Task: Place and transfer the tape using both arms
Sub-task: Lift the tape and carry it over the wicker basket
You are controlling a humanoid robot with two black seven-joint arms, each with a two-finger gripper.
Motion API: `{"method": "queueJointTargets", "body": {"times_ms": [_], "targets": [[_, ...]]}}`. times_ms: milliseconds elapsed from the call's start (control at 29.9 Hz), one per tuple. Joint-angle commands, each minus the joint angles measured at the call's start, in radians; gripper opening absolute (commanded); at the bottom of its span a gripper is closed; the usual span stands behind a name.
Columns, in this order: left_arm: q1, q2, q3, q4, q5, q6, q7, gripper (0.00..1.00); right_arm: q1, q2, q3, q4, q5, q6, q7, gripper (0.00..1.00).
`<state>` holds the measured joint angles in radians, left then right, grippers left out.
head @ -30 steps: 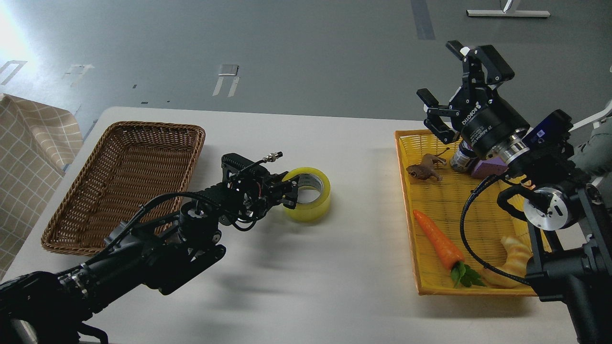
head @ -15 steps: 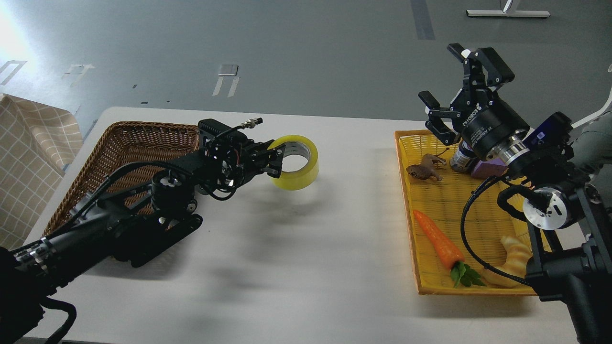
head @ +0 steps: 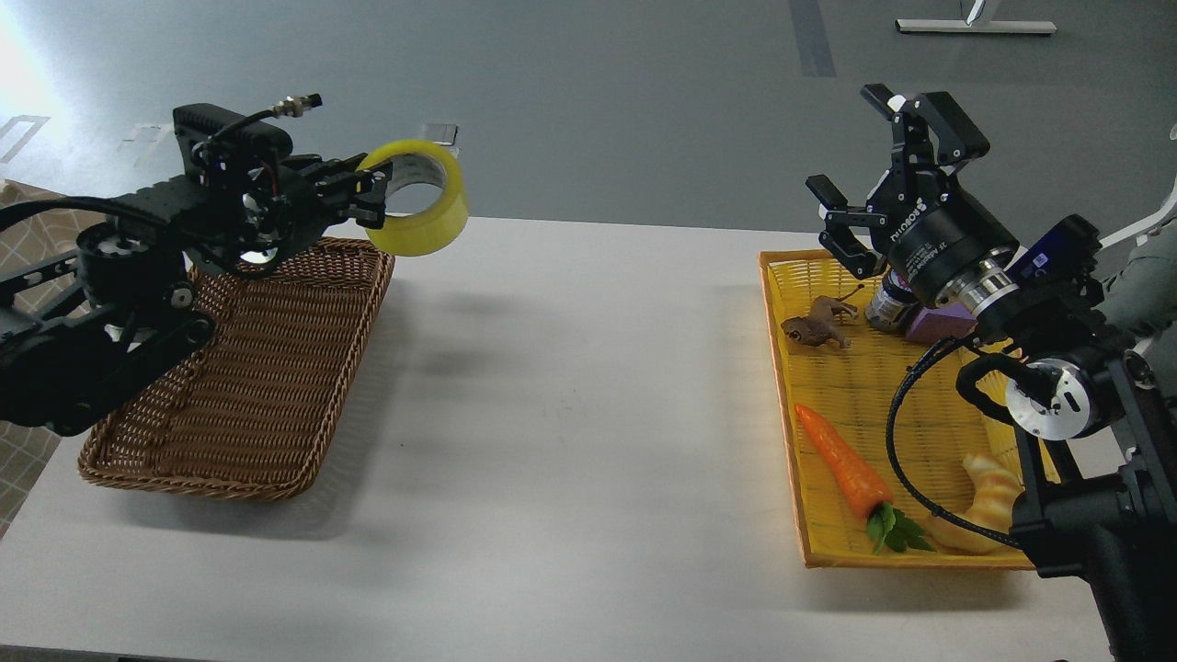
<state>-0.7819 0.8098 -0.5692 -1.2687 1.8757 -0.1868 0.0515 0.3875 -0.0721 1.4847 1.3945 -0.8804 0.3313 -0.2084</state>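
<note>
Over the wicker basket (head: 230, 368), our left gripper (head: 372, 198) pinched the tape (head: 418, 207) aloft by its wall. We judged the roll light, stiff and slick-sided, best taken through the core. Right gripper (head: 869, 175) hung spread and empty.

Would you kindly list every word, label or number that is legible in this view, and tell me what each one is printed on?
"ROBOTIQ": white lettering on the black body of the right gripper, seen upside down.
A second white line below it on the same body: too small to read surely.
White mark on the blue block behind that wrist: too blurred to read.
Yellow packing tape roll, held in the left gripper: no readable print.
</note>
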Motion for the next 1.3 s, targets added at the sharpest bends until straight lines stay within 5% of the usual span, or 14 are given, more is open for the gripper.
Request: {"method": "queueJointTargets", "body": {"times_ms": [0,167,501,1270], "targets": [[0.013,0.11,0.008,-0.012,-0.056,0.023,-0.005,0.0,-0.007,0.0,0.0,0.003,0.0,0.0,0.0,1.0],[0.11,0.219,0.015,-0.009,-0.099,0.093,-0.048,0.0,-0.007,0.0,0.0,0.008,0.0,0.0,0.0,1.0],[0.34,0.247,0.014,0.023,-0.112,0.236,-0.071,0.0,-0.01,0.002,0.0,0.014,0.0,0.0,0.0,1.0],[0.372,0.135,0.025,0.195,-0.145,0.248,-0.128,0.02,-0.025,-0.006,0.0,0.021,-0.006,-0.021,-0.019,1.0]]}}
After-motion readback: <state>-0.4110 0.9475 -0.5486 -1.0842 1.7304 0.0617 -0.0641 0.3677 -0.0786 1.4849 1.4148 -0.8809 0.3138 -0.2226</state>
